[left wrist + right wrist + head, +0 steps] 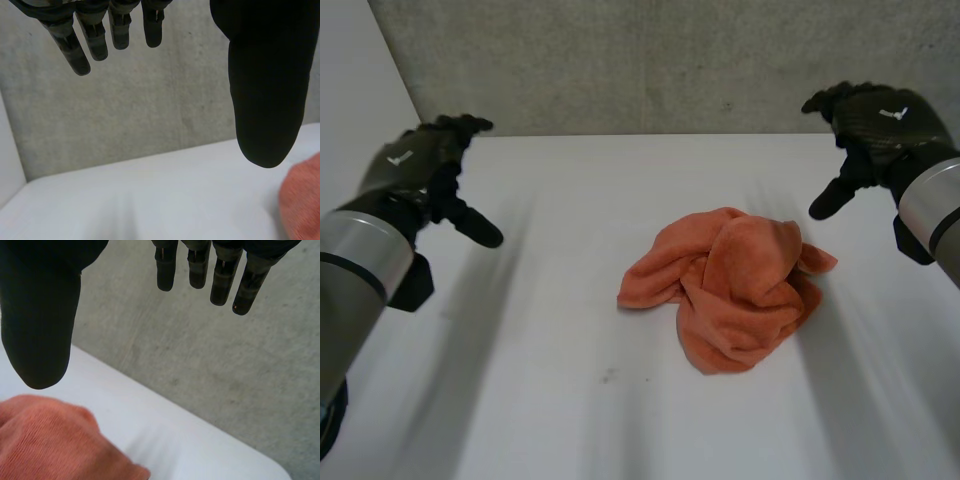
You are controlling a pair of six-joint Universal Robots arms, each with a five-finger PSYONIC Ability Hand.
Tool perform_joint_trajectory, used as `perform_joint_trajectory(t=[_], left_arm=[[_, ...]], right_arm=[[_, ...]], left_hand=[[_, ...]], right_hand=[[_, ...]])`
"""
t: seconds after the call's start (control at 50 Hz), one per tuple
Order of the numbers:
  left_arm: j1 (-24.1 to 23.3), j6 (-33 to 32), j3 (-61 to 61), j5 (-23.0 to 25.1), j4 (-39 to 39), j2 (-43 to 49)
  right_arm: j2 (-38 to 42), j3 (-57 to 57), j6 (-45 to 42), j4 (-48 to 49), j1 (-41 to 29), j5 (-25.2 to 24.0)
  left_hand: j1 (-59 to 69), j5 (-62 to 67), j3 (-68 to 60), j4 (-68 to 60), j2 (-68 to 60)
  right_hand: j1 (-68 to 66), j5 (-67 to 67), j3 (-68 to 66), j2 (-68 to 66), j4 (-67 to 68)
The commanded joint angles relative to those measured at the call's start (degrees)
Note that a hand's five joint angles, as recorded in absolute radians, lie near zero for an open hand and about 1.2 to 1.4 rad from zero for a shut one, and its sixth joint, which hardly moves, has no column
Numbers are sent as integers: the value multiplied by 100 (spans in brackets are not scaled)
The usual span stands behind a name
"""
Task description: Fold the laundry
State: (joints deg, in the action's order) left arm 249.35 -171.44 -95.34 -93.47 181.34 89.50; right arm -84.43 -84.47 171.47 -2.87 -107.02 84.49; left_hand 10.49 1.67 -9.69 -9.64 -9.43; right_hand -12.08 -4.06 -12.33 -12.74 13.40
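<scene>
I see a crumpled orange terry cloth lying unfolded on the white table. My left hand and right hand hover apart from it, fingers spread and empty.

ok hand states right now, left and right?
Left hand: open, holding nothing, apart from the orange towel.
Right hand: open, holding nothing, not touching the towel either.

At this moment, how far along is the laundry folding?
Done: nothing; the orange terry cloth lies crumpled in a heap on the white table. In hand: nothing; the left hand and right hand hover open to either side, touching no cloth. Left: grasp it, spread it flat, make every fold.
</scene>
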Motion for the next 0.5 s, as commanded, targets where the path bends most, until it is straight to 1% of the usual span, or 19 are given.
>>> perform_joint_trajectory(t=[0.02,0.04,0.06,0.08,0.1,0.14,0.16,0.2,0.22,0.26,0.28,0.3,0.32,0.34,0.36,0.38,0.42,0.5], left_arm=[[-613,6,147,4,252,882],[-789,-12,278,13,348,1172],[-791,-12,279,13,349,1175],[-930,-12,427,22,445,1471],[-932,-12,429,22,446,1474],[-1133,-12,735,48,507,2121],[-1134,-12,736,48,507,2124],[-1256,-12,1104,258,516,2710],[-1257,-12,1105,259,516,2713],[-1345,-3,1464,652,525,3273],[-1345,-3,1466,654,525,3275],[-1354,-12,1666,855,542,3528],[-1354,-12,1668,857,543,3530],[-1354,-3,1859,1039,577,3765],[-1362,5,2035,1180,621,3985],[-1362,5,2037,1182,622,3987],[-1362,-3,2326,1322,700,4355],[-1371,-12,2572,1349,797,4654]], right_arm=[[559,45,-675,-283,76,-99],[647,45,-789,-328,76,-99],[648,45,-790,-328,76,-99],[735,45,-860,-328,76,-117],[840,36,-878,-293,85,-134],[989,36,-870,-275,85,-152],[990,36,-870,-275,85,-152],[1314,53,-861,-249,85,-353],[1315,53,-861,-249,85,-354],[1587,79,-791,-144,93,-739],[1588,80,-790,-143,94,-741],[1718,88,-686,-30,102,-915],[1824,97,-511,84,120,-1038],[1825,97,-509,85,120,-1040],[1886,97,-274,181,155,-1144],[1887,97,-272,182,155,-1145],[1966,106,244,322,208,-1259],[2133,159,519,410,190,-1303]], left_hand=[[6,-112,-85,-91,-112],[40,-78,-119,-125,-146],[40,-78,-120,-125,-146],[73,-45,-153,-158,-179],[74,-44,-153,-159,-180],[107,-11,-187,-192,-213],[107,-11,-187,-192,-213],[107,-11,-187,-192,-213],[107,-11,-187,-192,-213],[107,-11,-187,-192,-213],[107,-11,-187,-192,-213],[124,6,-204,-209,-230],[124,6,-204,-209,-230],[207,89,-287,-292,-314],[325,207,-404,-410,-431],[326,208,-406,-411,-432],[593,475,-673,-678,-699],[997,879,-1077,-1082,-1103]], right_hand=[[208,406,233,274,-340],[208,406,233,274,-340],[208,406,233,274,-340],[208,406,233,274,-340],[208,406,233,274,-340],[208,406,233,274,-340],[208,406,233,274,-340],[208,406,233,274,-340],[208,406,233,274,-340],[208,406,233,274,-340],[208,406,233,274,-340],[208,406,233,274,-340],[208,406,233,274,-340],[208,406,233,274,-340],[208,406,233,274,-340],[208,406,233,274,-340],[208,406,233,274,-340],[208,406,233,274,-340]])
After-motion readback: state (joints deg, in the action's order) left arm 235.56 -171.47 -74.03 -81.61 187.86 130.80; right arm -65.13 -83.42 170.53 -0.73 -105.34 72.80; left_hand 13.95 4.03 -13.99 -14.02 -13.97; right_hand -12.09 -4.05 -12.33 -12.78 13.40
